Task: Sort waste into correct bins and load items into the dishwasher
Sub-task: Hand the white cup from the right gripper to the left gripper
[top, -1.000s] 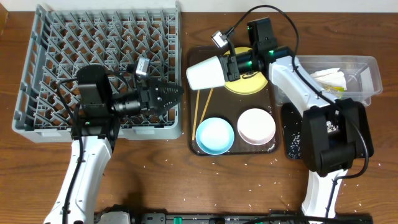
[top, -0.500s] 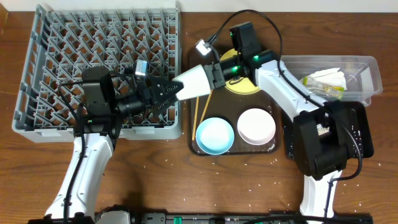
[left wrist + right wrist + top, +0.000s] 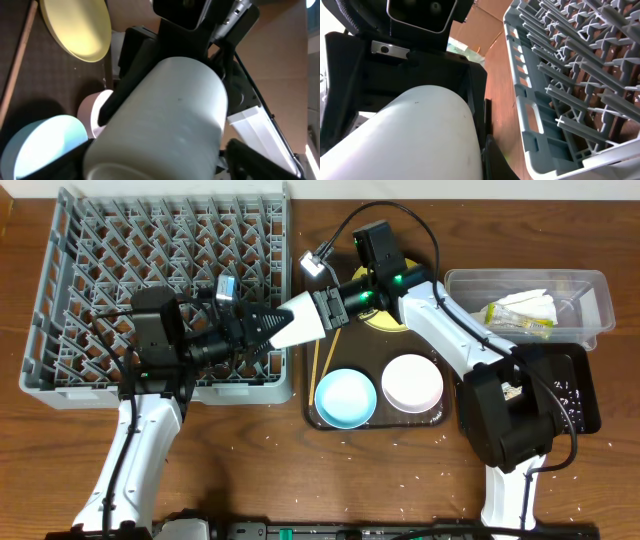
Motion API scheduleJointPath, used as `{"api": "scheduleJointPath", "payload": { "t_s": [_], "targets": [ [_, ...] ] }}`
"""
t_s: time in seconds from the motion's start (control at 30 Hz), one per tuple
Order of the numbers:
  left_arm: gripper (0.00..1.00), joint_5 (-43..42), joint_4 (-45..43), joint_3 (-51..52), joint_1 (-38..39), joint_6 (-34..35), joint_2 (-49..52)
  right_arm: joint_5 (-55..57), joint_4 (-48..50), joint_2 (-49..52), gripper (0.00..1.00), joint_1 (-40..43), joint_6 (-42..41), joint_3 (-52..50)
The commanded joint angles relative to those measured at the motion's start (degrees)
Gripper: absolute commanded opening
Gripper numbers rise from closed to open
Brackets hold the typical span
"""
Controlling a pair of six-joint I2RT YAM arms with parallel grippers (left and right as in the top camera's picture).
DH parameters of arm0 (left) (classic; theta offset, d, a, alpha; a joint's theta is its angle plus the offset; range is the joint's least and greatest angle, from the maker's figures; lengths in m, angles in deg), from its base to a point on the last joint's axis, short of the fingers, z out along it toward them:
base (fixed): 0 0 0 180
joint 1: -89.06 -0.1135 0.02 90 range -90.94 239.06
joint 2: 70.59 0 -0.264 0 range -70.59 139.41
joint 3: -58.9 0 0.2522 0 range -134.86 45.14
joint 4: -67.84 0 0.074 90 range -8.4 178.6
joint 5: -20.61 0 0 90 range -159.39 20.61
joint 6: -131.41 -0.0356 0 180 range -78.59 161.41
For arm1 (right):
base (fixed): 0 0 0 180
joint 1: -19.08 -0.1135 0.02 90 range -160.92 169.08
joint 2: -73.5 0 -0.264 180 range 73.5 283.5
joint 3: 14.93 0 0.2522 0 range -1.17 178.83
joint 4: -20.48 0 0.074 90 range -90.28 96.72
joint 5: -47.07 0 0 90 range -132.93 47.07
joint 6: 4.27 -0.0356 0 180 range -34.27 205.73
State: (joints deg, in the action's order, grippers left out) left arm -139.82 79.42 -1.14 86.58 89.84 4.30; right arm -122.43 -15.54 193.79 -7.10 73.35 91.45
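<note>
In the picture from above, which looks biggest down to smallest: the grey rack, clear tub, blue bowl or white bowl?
Largest: grey rack.
Next: clear tub.
Last: blue bowl and white bowl, which look about the same, so no ranking between them.

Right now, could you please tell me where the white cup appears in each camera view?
Overhead: the white cup lies sideways near centre, at the dish rack's right edge.
Left wrist: it fills the centre.
Right wrist: lower left, large.
Landmark: the dish rack, left overhead and right in the right wrist view; absent from left wrist, where the yellow plate is top left.
</note>
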Motion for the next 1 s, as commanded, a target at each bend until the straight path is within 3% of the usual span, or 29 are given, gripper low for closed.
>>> {"api": "scheduleJointPath", "payload": {
  "t_s": [0.0, 0.13, 0.33, 0.4, 0.5, 0.57, 0.97],
  "targets": [
    [0.66, -1.09, -0.5, 0.31, -0.17, 0.33, -0.09, 2.16, 0.31, -0.81, 0.01, -0.9, -0.48, 0.44],
    [0.47, -1.07, -0.5, 0.31, -0.17, 0.79, -0.09, 2.12, 0.44, -0.81, 0.01, -0.9, -0.48, 0.44],
    [0.43, -1.07, -0.52, 0.31, -0.17, 1.42, -0.09, 2.03, 0.85, -0.83, 0.02, -0.9, -1.18, 0.44],
    [0.45, -1.05, -0.81, 0.31, -0.17, 1.42, -0.09, 1.33, 1.07, -0.81, 0.01, -0.9, -1.55, 0.44],
    [0.66, -1.05, -1.18, 0.31, -0.17, 1.42, -0.09, -0.07, 2.45, -0.83, 0.01, -0.9, -2.64, 0.44],
    [0.73, -1.07, -1.22, 0.31, -0.17, 1.68, -0.09, -0.5, 3.89, -0.83, 0.01, -0.92, -3.76, 0.44],
    [0.72, -1.2, -4.61, 0.31, -0.17, 5.16, -0.09, -0.09, 7.1, -0.81, 0.01, -2.27, -6.01, 0.44]
  ]
}}
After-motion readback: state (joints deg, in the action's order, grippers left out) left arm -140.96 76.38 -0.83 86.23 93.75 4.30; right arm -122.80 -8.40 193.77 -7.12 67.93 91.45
